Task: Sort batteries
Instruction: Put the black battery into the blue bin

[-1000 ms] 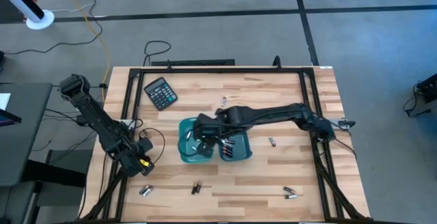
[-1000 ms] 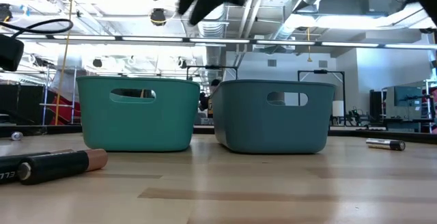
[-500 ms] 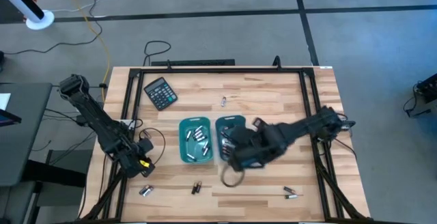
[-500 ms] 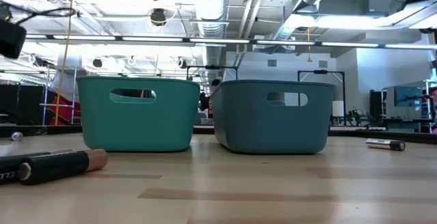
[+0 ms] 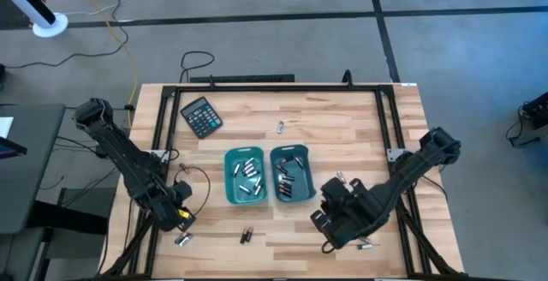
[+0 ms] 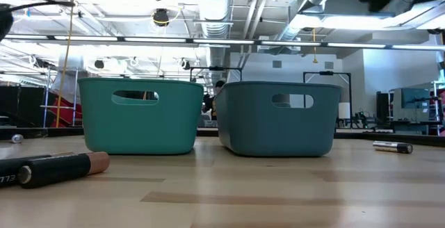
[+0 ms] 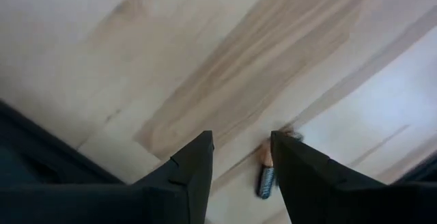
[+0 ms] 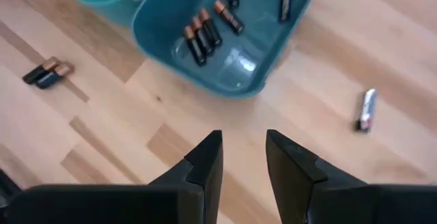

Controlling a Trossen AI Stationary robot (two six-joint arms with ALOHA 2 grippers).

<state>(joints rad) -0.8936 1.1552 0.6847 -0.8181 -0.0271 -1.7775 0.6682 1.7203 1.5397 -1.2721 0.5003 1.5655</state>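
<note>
Two teal bins stand side by side mid-table: the left bin [image 5: 246,176] holds silvery batteries, the right bin [image 5: 291,174] [image 8: 225,33] dark batteries with copper ends. Loose batteries rest on their sides on the wood: two [image 5: 181,239] [image 7: 265,177] near the left front, a pair [image 5: 246,235] [image 8: 46,72], one [image 5: 341,178] [image 8: 367,109], one [image 5: 366,245] and one [image 5: 280,127]. My left gripper [image 5: 178,219] [image 7: 242,157] hangs open above the table, just beside the left-front batteries. My right gripper [image 5: 330,223] [image 8: 244,154] is open over bare wood, nearer the front than the right bin.
A black calculator [image 5: 202,116] lies at the far left of the table. A black frame [image 5: 282,90] runs along the table's edges. Bare wood lies between the bins and the near edge. In the low view a battery [image 6: 55,167] lies close at the left.
My right gripper has swung from above the left bin, across the right bin, toward the table's near right, rolling its wrist as it went. My left gripper has shifted a little toward the near edge. The bins and loose batteries have stayed put.
</note>
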